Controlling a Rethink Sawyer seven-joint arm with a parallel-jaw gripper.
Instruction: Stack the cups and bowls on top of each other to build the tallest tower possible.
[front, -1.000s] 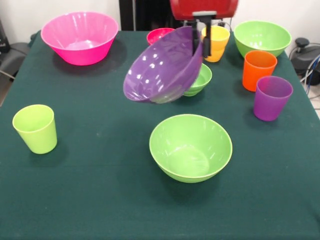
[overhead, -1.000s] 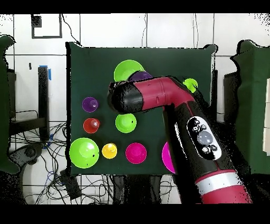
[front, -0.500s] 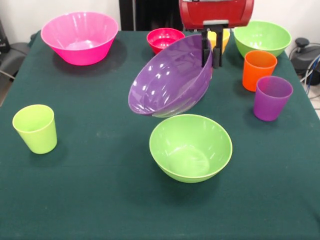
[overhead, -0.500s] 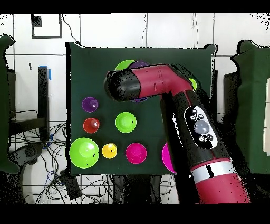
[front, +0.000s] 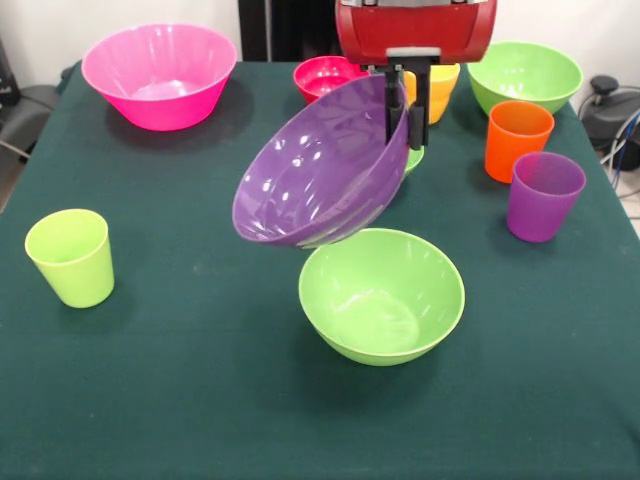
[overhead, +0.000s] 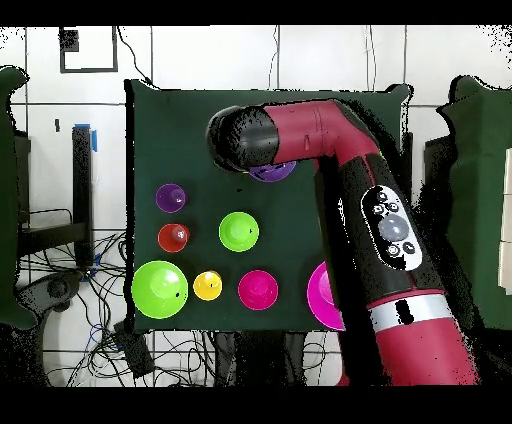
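My gripper (front: 405, 105) is shut on the rim of the wide purple bowl (front: 315, 170), which hangs steeply tilted in the air, its lower edge just above the near lime green bowl (front: 382, 295). In the overhead view the arm covers that green bowl, and only a sliver of the purple bowl (overhead: 272, 172) shows. The pink bowl (front: 160, 75) stands at the back left and the small red bowl (front: 322, 75) behind the gripper. A small green bowl (front: 414, 158) peeks out behind the purple one. Another green bowl (front: 525, 75) stands at the back right.
A lime green cup (front: 70, 257) stands alone at the left. An orange cup (front: 517, 138) and a purple cup (front: 544, 195) stand at the right, with a yellow-orange cup (front: 440, 85) behind the gripper. Cables lie off the table's right edge.
The gripper has carried the purple bowl away from the robot's side of the table, so it now hangs over the near green bowl's back rim. The other bowls and cups have not moved.
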